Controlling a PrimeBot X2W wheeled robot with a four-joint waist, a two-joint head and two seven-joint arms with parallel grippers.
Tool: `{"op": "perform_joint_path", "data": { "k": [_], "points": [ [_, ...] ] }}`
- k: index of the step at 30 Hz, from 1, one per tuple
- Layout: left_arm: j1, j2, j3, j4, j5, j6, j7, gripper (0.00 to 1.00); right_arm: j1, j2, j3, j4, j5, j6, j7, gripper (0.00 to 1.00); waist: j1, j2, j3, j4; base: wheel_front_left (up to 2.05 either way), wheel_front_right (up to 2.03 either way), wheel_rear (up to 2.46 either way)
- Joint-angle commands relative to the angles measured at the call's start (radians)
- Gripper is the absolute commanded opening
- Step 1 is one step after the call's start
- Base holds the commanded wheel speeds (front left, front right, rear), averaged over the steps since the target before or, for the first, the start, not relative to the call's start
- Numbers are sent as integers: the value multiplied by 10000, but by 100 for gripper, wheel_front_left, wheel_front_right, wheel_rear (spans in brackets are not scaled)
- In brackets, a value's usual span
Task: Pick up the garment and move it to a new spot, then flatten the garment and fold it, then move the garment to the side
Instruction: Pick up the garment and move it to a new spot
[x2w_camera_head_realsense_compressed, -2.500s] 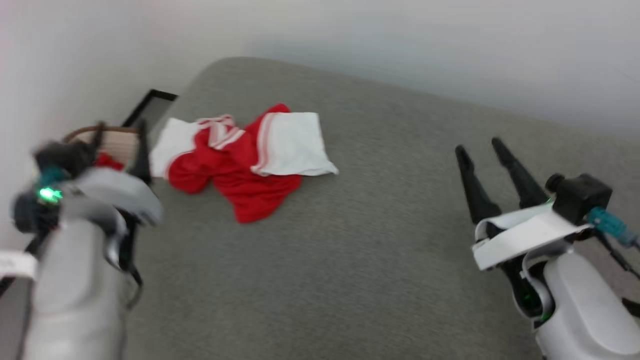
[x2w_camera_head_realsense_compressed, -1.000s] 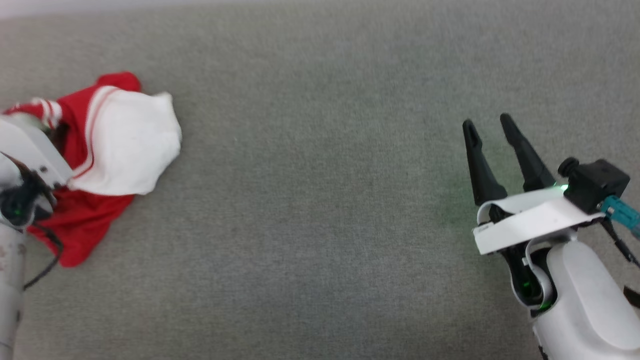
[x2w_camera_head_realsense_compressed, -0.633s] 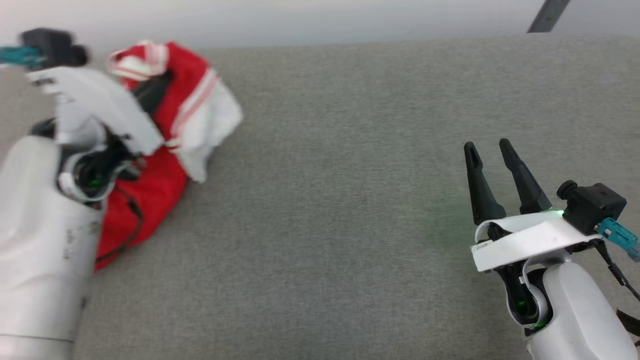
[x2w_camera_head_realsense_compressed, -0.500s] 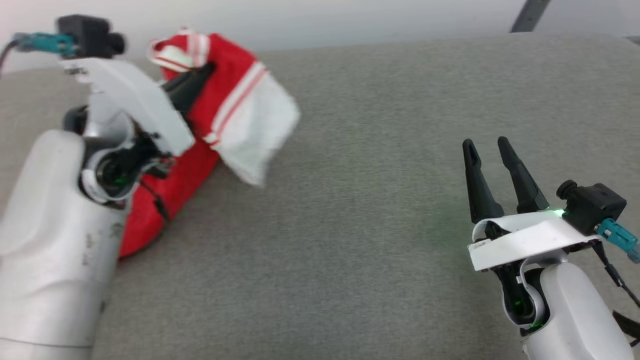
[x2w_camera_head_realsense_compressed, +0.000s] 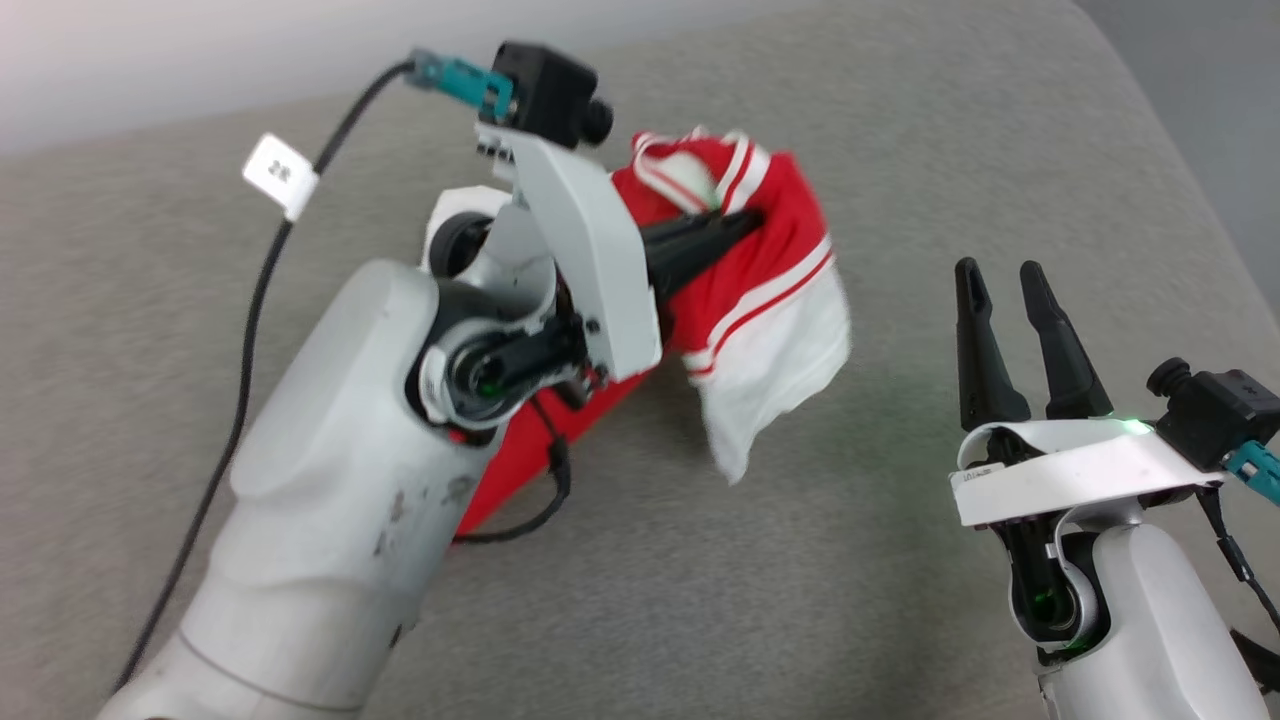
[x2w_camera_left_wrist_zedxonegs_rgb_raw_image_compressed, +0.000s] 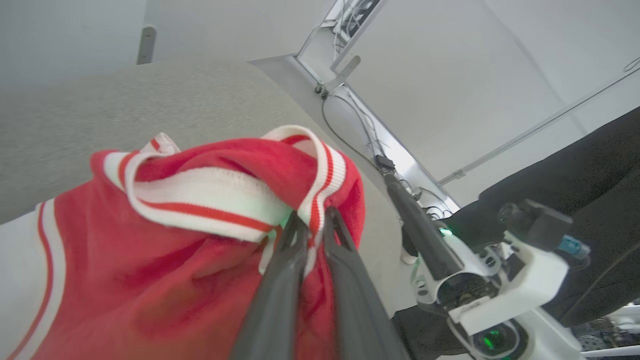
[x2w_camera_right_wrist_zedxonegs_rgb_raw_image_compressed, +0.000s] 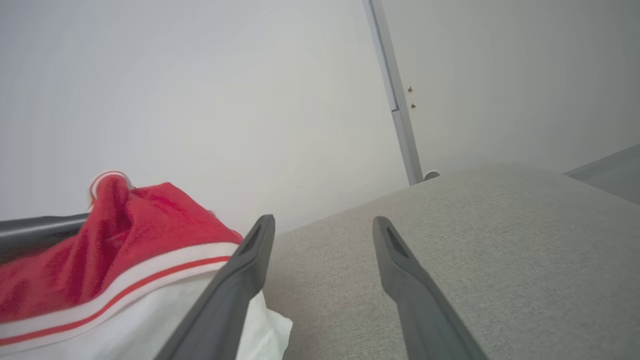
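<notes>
The garment (x2w_camera_head_realsense_compressed: 755, 270), a red shirt with white sleeves and red-and-white striped trim, hangs bunched above the grey padded surface (x2w_camera_head_realsense_compressed: 700, 600). My left gripper (x2w_camera_head_realsense_compressed: 750, 218) is shut on the garment near its striped collar; the left wrist view shows the fingertips (x2w_camera_left_wrist_zedxonegs_rgb_raw_image_compressed: 300, 227) pinching red cloth (x2w_camera_left_wrist_zedxonegs_rgb_raw_image_compressed: 150, 260) at the trim. A white sleeve droops down toward the surface, and the red tail trails under my left forearm. My right gripper (x2w_camera_head_realsense_compressed: 995, 272) stands open at the lower right, apart from the garment. In the right wrist view the garment (x2w_camera_right_wrist_zedxonegs_rgb_raw_image_compressed: 100, 250) hangs left of the open right gripper (x2w_camera_right_wrist_zedxonegs_rgb_raw_image_compressed: 322, 222).
The grey padded surface's rounded edge (x2w_camera_head_realsense_compressed: 1160, 130) runs along the upper right, with floor beyond. A black cable with a white tag (x2w_camera_head_realsense_compressed: 281, 175) trails from my left wrist camera. A pale wall (x2w_camera_right_wrist_zedxonegs_rgb_raw_image_compressed: 200, 100) and a metal post (x2w_camera_right_wrist_zedxonegs_rgb_raw_image_compressed: 395, 100) stand behind.
My left arm has carried the garment up and rightward toward the middle of the surface, the white sleeve swinging below. The head camera has also shifted. The right gripper stays open.
</notes>
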Motion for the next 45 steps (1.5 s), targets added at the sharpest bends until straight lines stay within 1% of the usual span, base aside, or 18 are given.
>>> {"op": "perform_joint_path", "data": {
  "k": [1,2,6,12,15,16,19,22,25,27,30,32,35,36,38,39,40,45],
  "points": [
    [-259,-228,221,182,-433,-86,-135,0,61,51,-52,-30,97,-14,-6,100,0,0,592,-985,0,0,0],
    [-304,-332,292,362,-587,-88,-123,0,86,65,-98,-33,141,-14,-6,100,0,0,628,-1078,0,0,0],
    [-404,-122,49,1412,-325,-138,-26,0,83,99,-167,-88,356,-14,-6,100,0,0,827,-1410,0,0,0],
    [-584,149,-155,3156,-18,-210,-444,0,-105,99,-145,-188,822,-14,-6,100,0,0,1082,-1691,0,0,0],
    [-748,362,-683,3800,393,-253,-413,0,-169,96,-148,-231,962,-14,-6,100,0,0,1201,-1766,0,0,0],
    [-748,362,-683,3800,393,-253,-413,0,-169,96,-148,-231,962,-14,-6,100,0,0,1201,-1766,0,0,0],
    [-878,661,-1709,3852,920,-245,-336,0,-272,97,-158,-281,1023,-14,-6,100,0,0,1343,-1822,0,0,0],
    [-921,977,-2621,3832,1030,-239,-292,0,-297,97,-128,-305,1117,-14,-6,100,0,0,1469,-1894,0,0,0],
    [-954,1465,-3937,3853,1483,-219,-122,0,-321,96,-70,-340,1227,-14,-6,100,0,0,1594,-1971,0,0,0],
    [-883,1749,-4717,3900,1441,-220,29,0,-327,96,-2,-338,1311,-14,-6,100,0,0,1665,-2032,0,0,0],
    [-881,2193,-5686,4034,1402,-218,-40,0,-337,97,114,-335,1395,-14,-6,100,0,0,1737,-2123,0,0,0],
    [-931,2445,-6215,4248,1349,-209,-134,0,-341,97,171,-333,1420,-14,-6,100,0,0,1765,-2164,0,0,0],
    [-1089,2639,-6743,4486,1133,-173,-355,0,-356,97,188,-308,1428,-14,-6,100,0,0,1773,-2176,0,0,0],
    [-1175,2664,-6842,4553,1056,-171,-508,13,-351,97,173,-290,1405,-14,-6,100,0,0,1748,-2144,0,0,0],
    [-1439,2639,-6973,4620,906,-148,-902,51,-305,97,154,-271,1318,-14,-6,100,0,0,1669,-2031,0,0,0],
    [-1581,2607,-7029,4628,844,-148,-1114,95,-278,97,154,-262,1276,-14,-6,100,0,0,1608,-1950,0,0,0],
    [-1726,2575,-7064,4637,781,-149,-1368,100,-246,94,135,-252,1203,-14,-6,100,0,0,1536,-1849,0,0,0],
    [-2284,2382,-7137,4528,595,-149,-2871,100,-112,94,12,-176,739,-14,-6,100,0,0,1028,-1170,0,0,0]
  ]
}}
